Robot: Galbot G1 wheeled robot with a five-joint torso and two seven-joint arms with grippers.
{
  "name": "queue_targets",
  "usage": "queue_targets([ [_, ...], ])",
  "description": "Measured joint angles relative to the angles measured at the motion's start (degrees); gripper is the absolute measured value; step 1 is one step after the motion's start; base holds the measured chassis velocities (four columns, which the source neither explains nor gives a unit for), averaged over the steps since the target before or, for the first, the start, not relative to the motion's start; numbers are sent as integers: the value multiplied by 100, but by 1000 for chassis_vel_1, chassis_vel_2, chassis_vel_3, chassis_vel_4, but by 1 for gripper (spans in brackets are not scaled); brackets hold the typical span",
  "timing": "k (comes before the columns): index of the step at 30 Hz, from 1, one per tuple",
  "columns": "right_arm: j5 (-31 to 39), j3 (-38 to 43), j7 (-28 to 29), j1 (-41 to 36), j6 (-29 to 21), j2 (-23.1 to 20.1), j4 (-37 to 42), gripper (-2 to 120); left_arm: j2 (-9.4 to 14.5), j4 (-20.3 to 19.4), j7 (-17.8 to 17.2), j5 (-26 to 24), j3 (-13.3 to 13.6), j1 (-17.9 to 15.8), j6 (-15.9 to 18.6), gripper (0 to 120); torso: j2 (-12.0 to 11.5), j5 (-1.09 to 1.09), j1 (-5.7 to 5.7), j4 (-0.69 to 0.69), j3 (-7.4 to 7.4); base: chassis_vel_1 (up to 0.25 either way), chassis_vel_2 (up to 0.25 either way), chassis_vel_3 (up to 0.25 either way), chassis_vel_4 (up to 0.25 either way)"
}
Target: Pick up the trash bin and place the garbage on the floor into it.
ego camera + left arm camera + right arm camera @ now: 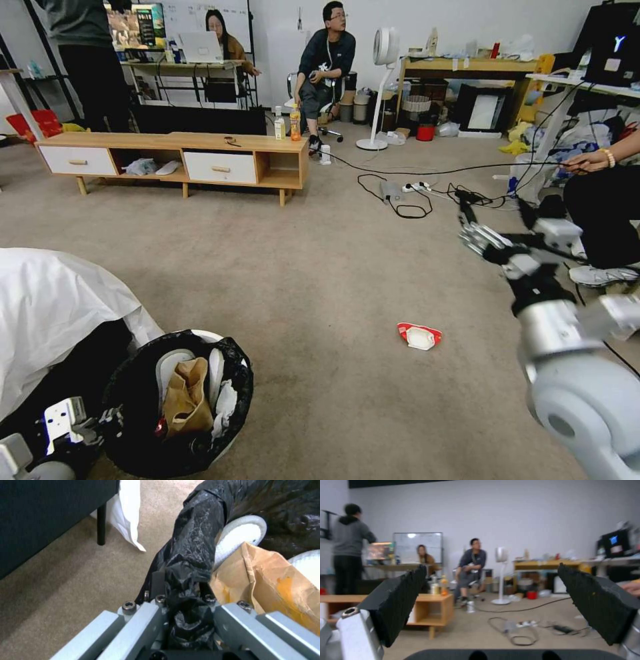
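The trash bin point(237, 373), white-rimmed and lined with a glossy black bag, hangs at the lower left of the head view. My left gripper point(112, 420) is shut on its left rim. In the left wrist view the left gripper point(181, 587) pinches the black bag over the trash bin's white rim point(241, 532). Inside lie a tan paper bag point(280, 580) and white tissue point(225, 400). One piece of garbage, a red-and-white packet point(419, 335), lies on the beige carpet floor point(320, 280). My right gripper point(497, 212) is raised at the right, above and beyond the packet, open and holding nothing; its black pads point(400, 600) stand wide apart.
A white cloth-covered piece of furniture point(53, 307) stands close on the left. A low wooden cabinet point(173, 157) stands ahead, with cables and a power strip point(407, 193) to its right. A seated person's leg and shoe point(600, 273) are beside my right arm.
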Motion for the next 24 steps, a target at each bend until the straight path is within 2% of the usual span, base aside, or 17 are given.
queue_targets([
  [6, -749, 199, -31, -710, 270, 354, -81, 100, -127, -66, 67, 123, 57, 44, -35, 1, 0, -1, 0, 1, 0, 0, 0, 0, 0],
  [9, -1441, 159, -48, -1121, 563, 718, -137, 100, -210, -90, 157, 236, 98, 36, -45, 1, 0, -1, 0, -1, 0, 0, 0, 0, 0],
  [12, -1598, 134, -64, -1214, 609, 841, -140, 100, -229, -91, 192, 294, 108, 34, -55, 1, 0, 0, 0, 0, 0, 0, 0, 0, 0],
  [15, -2066, 45, -115, -1444, 757, 1086, -160, 100, -265, -100, 243, 393, 124, 28, -73, 1, 0, -1, 0, 0, 0, 0, 0, 0, 0],
  [24, -2474, 23, -126, -1726, 890, 1344, -183, 100, -315, -115, 356, 584, 129, 34, -106, 1, 0, -1, 0, 0, 0, 0, 0, 0, 0],
])
